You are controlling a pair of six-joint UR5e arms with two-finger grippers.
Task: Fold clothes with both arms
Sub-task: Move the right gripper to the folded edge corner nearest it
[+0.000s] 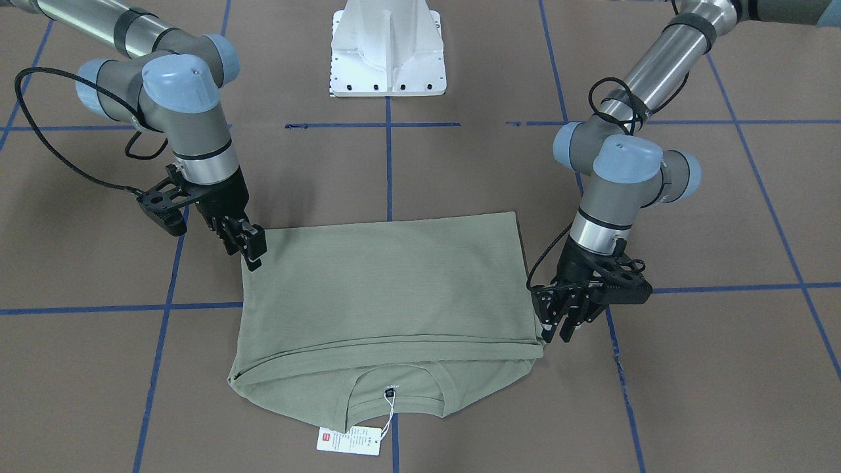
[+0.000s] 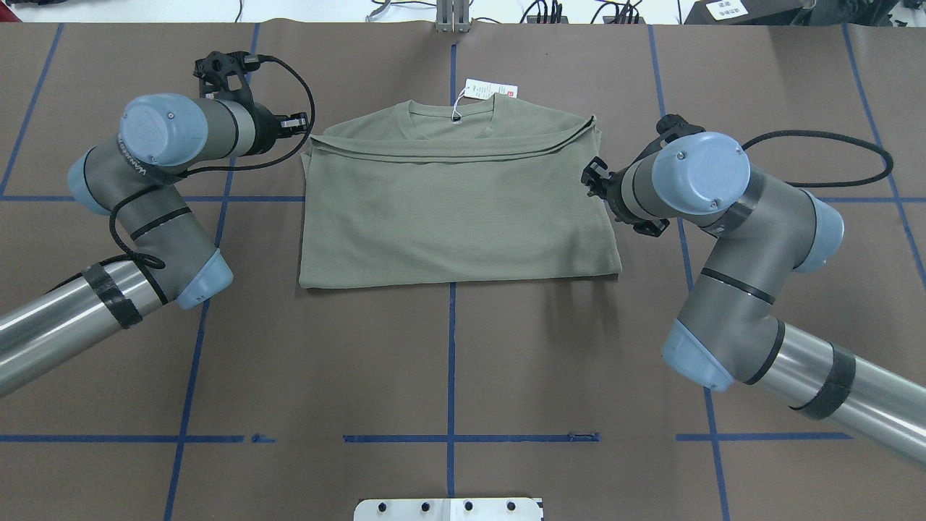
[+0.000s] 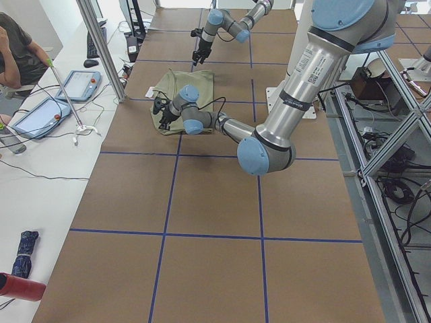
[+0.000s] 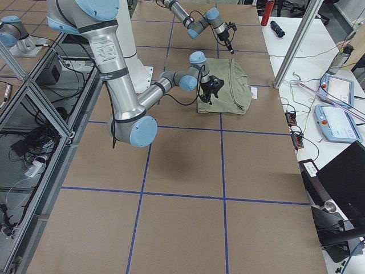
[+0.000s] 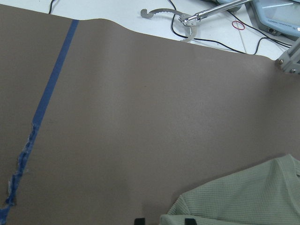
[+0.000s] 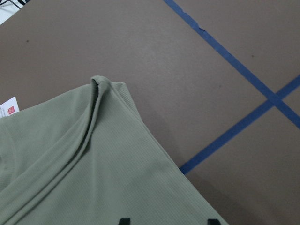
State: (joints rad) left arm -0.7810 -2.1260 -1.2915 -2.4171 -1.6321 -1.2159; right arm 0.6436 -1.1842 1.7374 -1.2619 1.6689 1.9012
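The sage-green long-sleeve knit shirt lies folded flat on the brown worktop, its white hang tag at the far neckline, with the left gripper and right gripper at opposite side edges, fingers apart.

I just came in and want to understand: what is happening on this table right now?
A sage-green knit shirt lies flat on the table, mid-fold: its lower half is folded up, short of the neckline and hang tag. The left gripper and right gripper sit at its opposite side edges, jaws apart.
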